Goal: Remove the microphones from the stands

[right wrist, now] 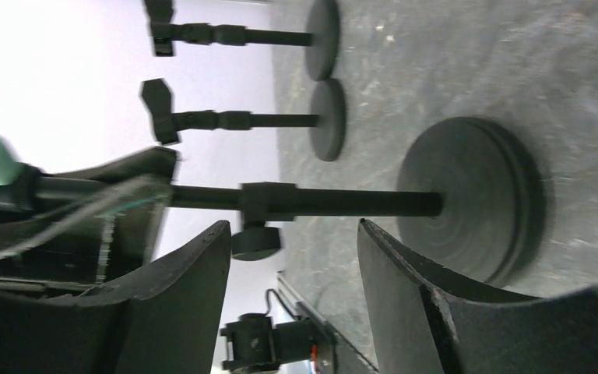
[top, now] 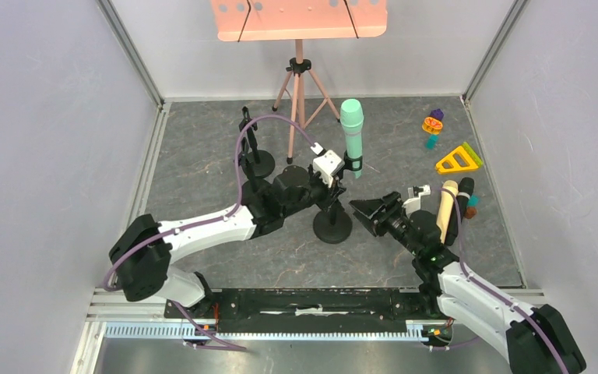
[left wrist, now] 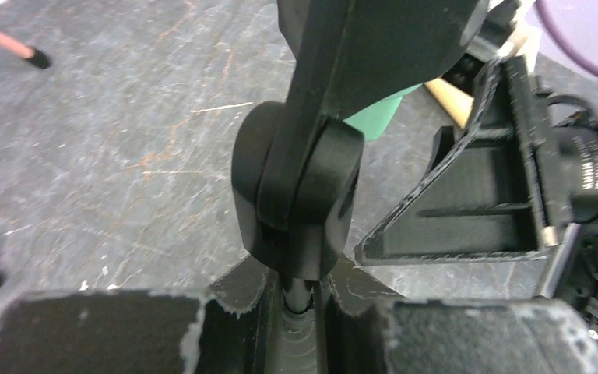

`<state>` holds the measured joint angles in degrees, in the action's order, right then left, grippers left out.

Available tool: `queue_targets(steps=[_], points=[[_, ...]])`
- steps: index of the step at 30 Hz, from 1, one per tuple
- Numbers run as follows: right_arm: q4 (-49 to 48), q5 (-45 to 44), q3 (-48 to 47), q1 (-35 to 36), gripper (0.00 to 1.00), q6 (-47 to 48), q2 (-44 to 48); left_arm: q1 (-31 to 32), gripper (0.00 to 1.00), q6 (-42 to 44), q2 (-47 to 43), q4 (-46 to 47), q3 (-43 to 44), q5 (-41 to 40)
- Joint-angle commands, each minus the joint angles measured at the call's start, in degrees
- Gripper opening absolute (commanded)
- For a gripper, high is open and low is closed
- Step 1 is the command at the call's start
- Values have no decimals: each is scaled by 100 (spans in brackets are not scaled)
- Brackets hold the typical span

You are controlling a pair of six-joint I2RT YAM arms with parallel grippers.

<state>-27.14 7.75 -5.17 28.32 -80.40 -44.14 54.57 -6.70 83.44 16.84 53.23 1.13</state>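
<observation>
A mint-green microphone (top: 351, 134) stands upright in the clip of a black stand (top: 332, 224) with a round base, mid-table. My left gripper (top: 329, 193) is shut on the stand's pole just below the clip joint; in the left wrist view the jaws (left wrist: 300, 287) pinch the thin pole under the black joint (left wrist: 296, 195), with the microphone (left wrist: 372, 118) behind. My right gripper (top: 369, 209) is open and empty, just right of the stand. In the right wrist view its fingers (right wrist: 292, 227) straddle air beside the pole (right wrist: 335, 202) and base (right wrist: 475, 204).
Two empty black mic stands (top: 254, 160) stand at the back left, also in the right wrist view (right wrist: 241, 121). A pink music stand on a tripod (top: 299, 74) is at the back. Beige (top: 447, 209) and black (top: 464, 195) microphones and coloured toys (top: 458, 159) lie right.
</observation>
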Motion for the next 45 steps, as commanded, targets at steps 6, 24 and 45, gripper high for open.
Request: queue_targets(steps=[6,24,45], points=[[2,348,-628,-28,67,-999,-114,146,2,432,-592,97,-105,-1951],[-1377,1545,-1306,58,67,-2026,-2156,195,2,-441,-656,232,-471,-2494],[-2515,1116,-1292,370,42,-2595,-3219,195,2,-447,-753,94,-533,-2486]])
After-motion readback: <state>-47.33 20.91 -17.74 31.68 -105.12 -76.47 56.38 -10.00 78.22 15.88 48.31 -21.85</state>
